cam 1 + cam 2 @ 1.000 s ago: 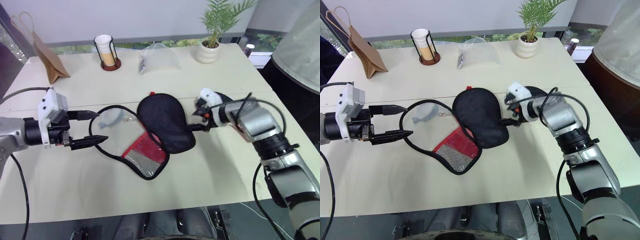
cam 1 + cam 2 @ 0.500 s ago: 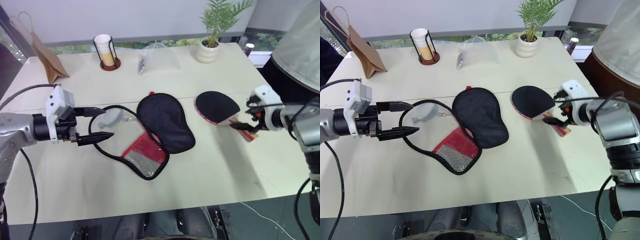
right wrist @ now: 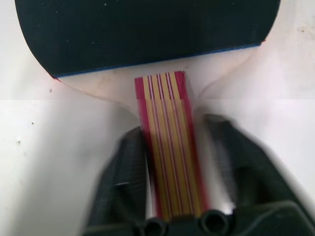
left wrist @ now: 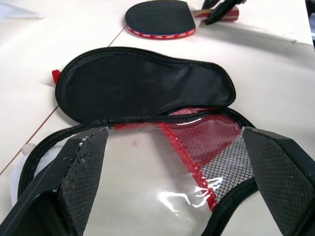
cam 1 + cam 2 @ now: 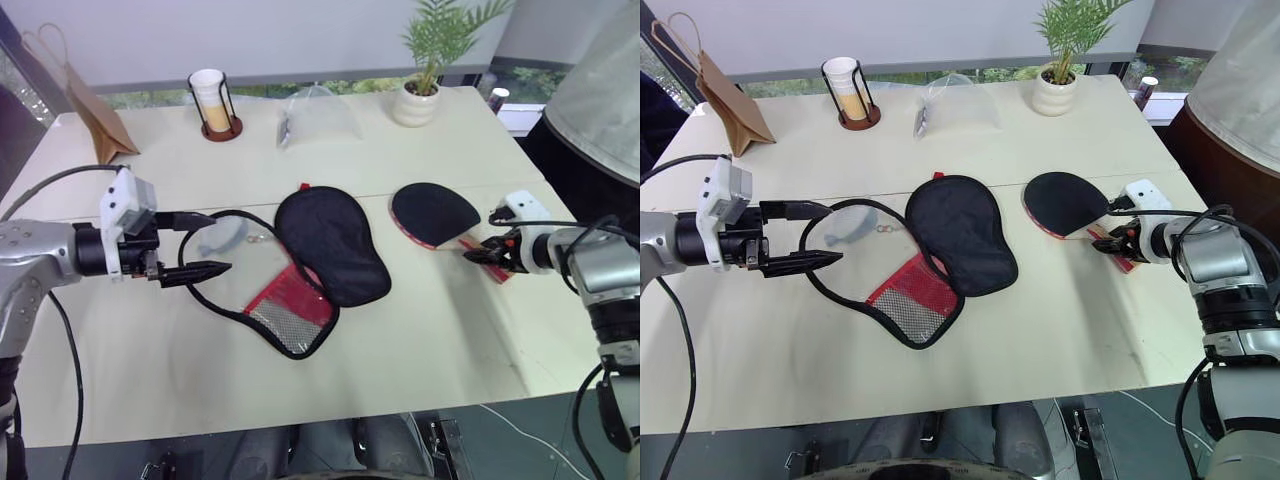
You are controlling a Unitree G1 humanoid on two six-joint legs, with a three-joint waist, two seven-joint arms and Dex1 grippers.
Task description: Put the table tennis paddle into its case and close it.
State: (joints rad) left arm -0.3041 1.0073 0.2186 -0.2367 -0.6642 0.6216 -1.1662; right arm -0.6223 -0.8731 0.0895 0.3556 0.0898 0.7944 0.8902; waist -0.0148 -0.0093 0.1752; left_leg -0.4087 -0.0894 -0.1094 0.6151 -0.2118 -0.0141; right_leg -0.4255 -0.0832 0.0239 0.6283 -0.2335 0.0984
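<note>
Showing unreadable white print: paddle [image 4: 160, 17] red edge.

A: Surface? 
B: Cream table [image 5: 420, 340], seam across the middle. 
A: Far edge? 
B: Brown paper bag [image 5: 95, 120], cup in wire holder [image 5: 211, 100], clear plastic bag [image 5: 318, 115], potted palm [image 5: 420, 95]. White wall above, window strip behind.

The paddle [image 5: 436, 214], with round black face up, red edge and striped wooden handle, is laid flat on the table well to the right of the case [image 5: 331, 244], which is spread open with its black flap up and its red mesh-pocketed half lying beside it.
</note>
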